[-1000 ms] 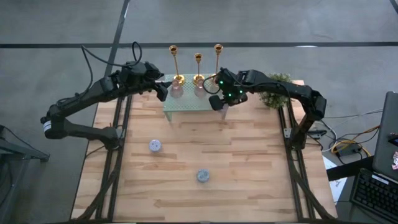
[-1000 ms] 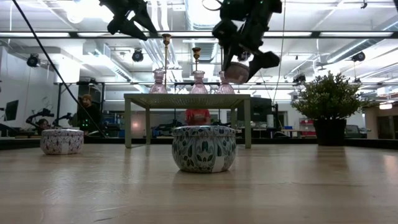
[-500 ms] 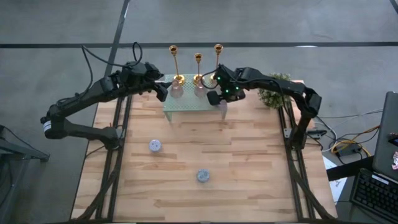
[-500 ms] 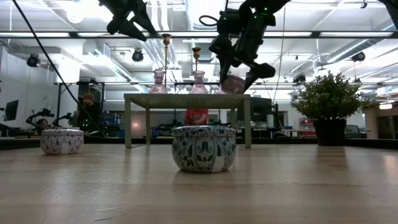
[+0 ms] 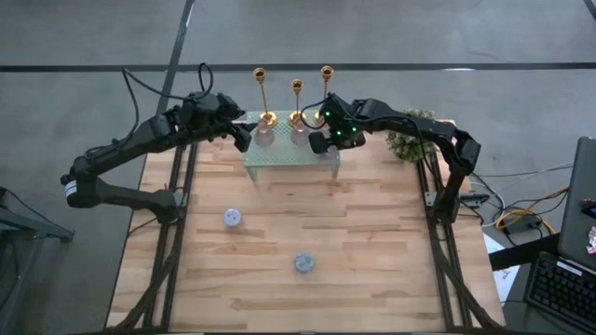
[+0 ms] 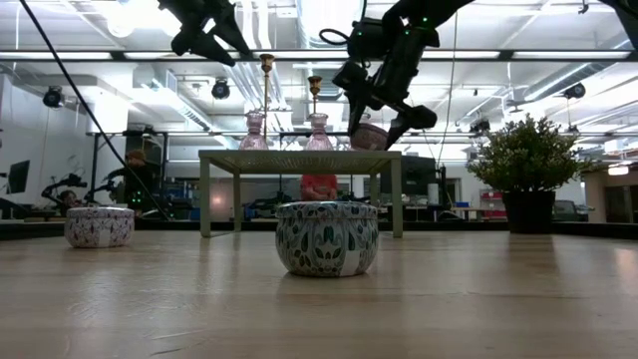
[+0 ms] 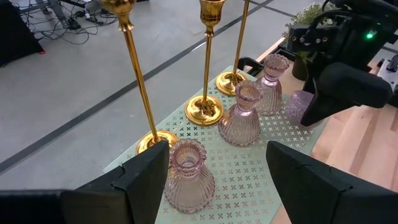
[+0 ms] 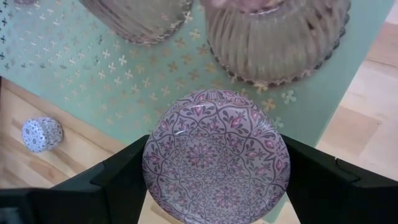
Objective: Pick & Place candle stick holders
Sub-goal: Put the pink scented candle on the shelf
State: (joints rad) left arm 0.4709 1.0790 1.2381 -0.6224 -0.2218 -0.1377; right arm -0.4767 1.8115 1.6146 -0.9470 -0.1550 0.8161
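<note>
Three gold candle stick holders (image 5: 264, 96) (image 5: 297, 102) (image 5: 326, 91) stand by their round bases on the far side of a small green perforated table (image 5: 279, 163); they also show in the left wrist view (image 7: 208, 62). Pink glass holders (image 7: 241, 118) stand in front of them. My left gripper (image 5: 242, 136) hovers open and empty above the green table's left end. My right gripper (image 5: 326, 145) is shut on a round pink patterned tin (image 8: 216, 155) low over the green table's right end. My right gripper pinches the pink tin by its round side wall (image 8: 150, 163) between its two fingers (image 8: 118, 180), one on each opposite side. The fingers come from above, slanting down, and the patterned top faces the wrist. The tin (image 6: 374, 135) sits at the green tabletop; whether it touches, I cannot tell.
Two patterned tins (image 5: 233, 218) (image 5: 304, 263) sit on the wooden table nearer the front. A potted plant (image 5: 410, 140) stands at the far right. People (image 6: 317, 186) show in the room behind the table.
My right gripper has carried the pink tin toward the table's far edge and down, a short way over the green table's right end beside the pink glass holders.
</note>
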